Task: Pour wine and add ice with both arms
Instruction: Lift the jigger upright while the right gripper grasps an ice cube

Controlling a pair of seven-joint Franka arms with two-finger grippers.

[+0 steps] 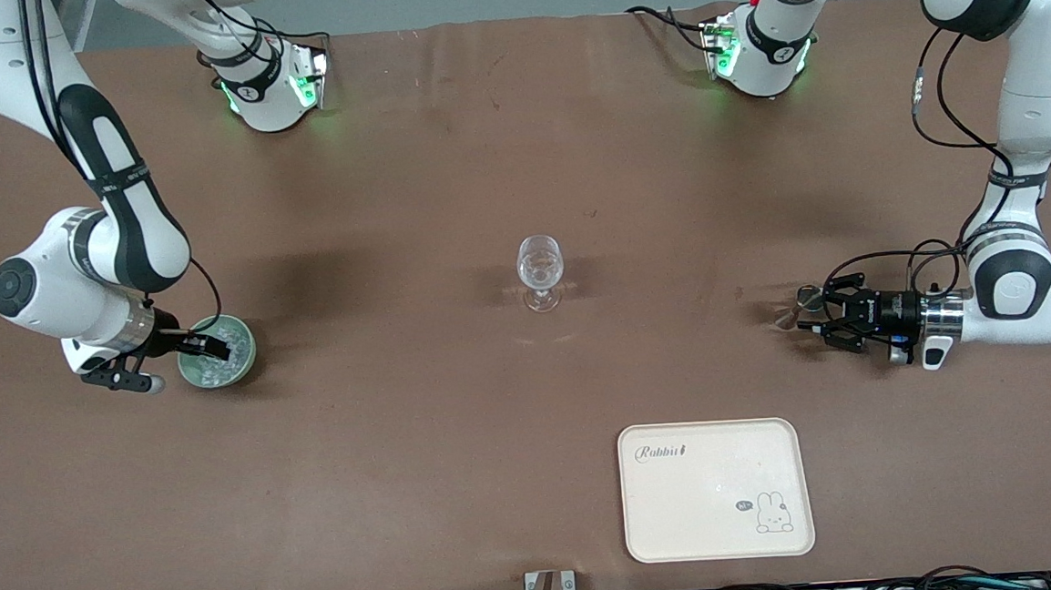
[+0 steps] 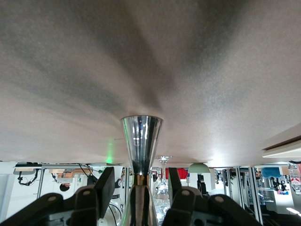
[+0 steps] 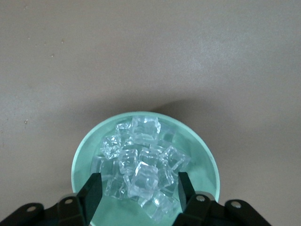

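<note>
A pale green bowl [image 1: 251, 350] holds a heap of clear ice cubes [image 1: 220, 367] toward the right arm's end of the table. My right gripper [image 1: 212, 346] is open and low over the bowl. In the right wrist view its fingers [image 3: 95, 188] stand on either side of several cubes on the heap [image 3: 141, 157] in the bowl [image 3: 87, 148]. A clear wine glass [image 1: 540, 271] stands upright mid-table. My left gripper [image 1: 807, 312] is open, level with the table, around a shiny silvery cone-shaped object [image 2: 141, 141] without touching it. That object glints in the front view [image 1: 787, 311].
A cream tray [image 1: 715, 489] with a rabbit drawing lies near the front camera's edge, toward the left arm's end. The wine glass [image 2: 163, 162] and the bowl [image 2: 199, 168] show far off in the left wrist view. The table is bare brown.
</note>
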